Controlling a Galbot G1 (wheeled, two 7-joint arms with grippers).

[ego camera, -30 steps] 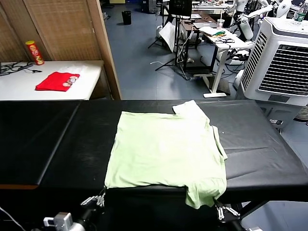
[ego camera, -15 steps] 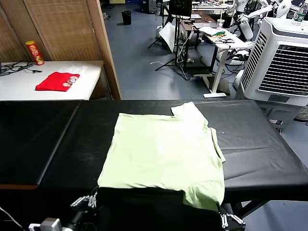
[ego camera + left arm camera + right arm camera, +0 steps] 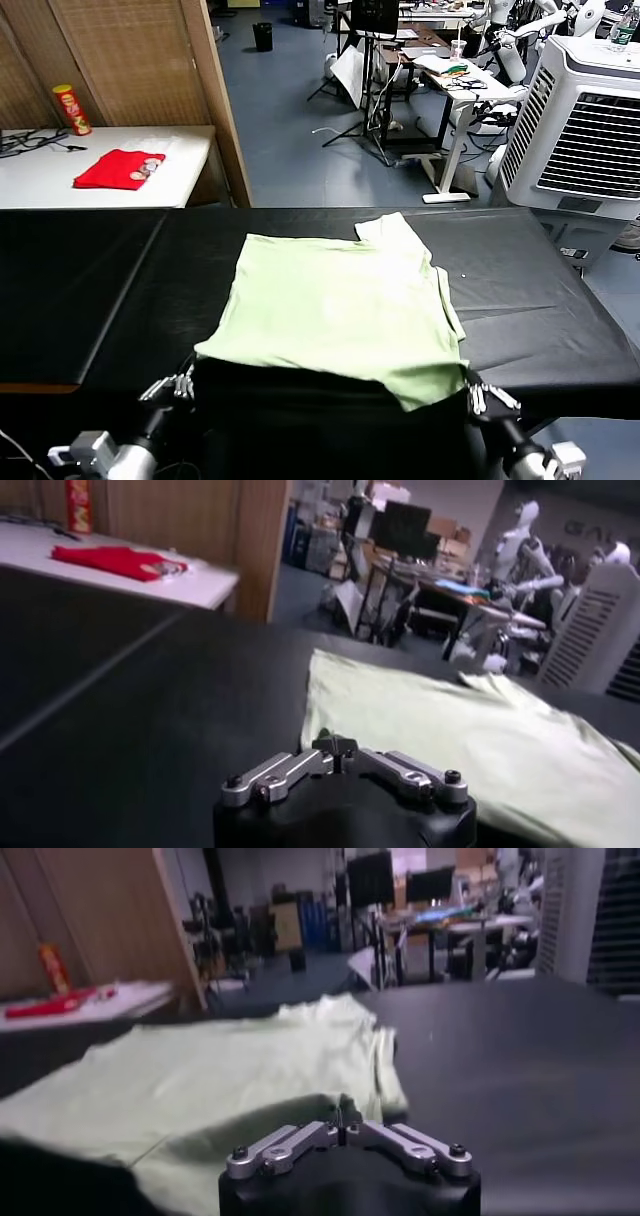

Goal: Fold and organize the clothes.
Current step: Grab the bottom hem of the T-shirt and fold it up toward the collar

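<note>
The pale light-green shirt point(image 3: 340, 300) lies flat on the black table point(image 3: 90, 290), one sleeve pointing to the far side. Its near hem is raised off the table, with dark shadow under it. My left gripper point(image 3: 183, 383) is shut at the hem's near left corner. My right gripper point(image 3: 478, 392) is shut at the near right corner. In the left wrist view the closed jaws point(image 3: 335, 743) meet at the edge of the shirt point(image 3: 450, 730). In the right wrist view the closed jaws point(image 3: 342, 1116) pinch shadowed fabric of the shirt point(image 3: 220, 1078).
A red garment point(image 3: 120, 168) and a red can point(image 3: 72, 108) lie on a white side table at the far left. A large white air cooler point(image 3: 590, 120) stands at the far right. Bare black tabletop lies left and right of the shirt.
Both grippers have come up from the table's front edge with the near hem, lifting it and carrying it toward the far side. The shirt's near edge has drawn back.
</note>
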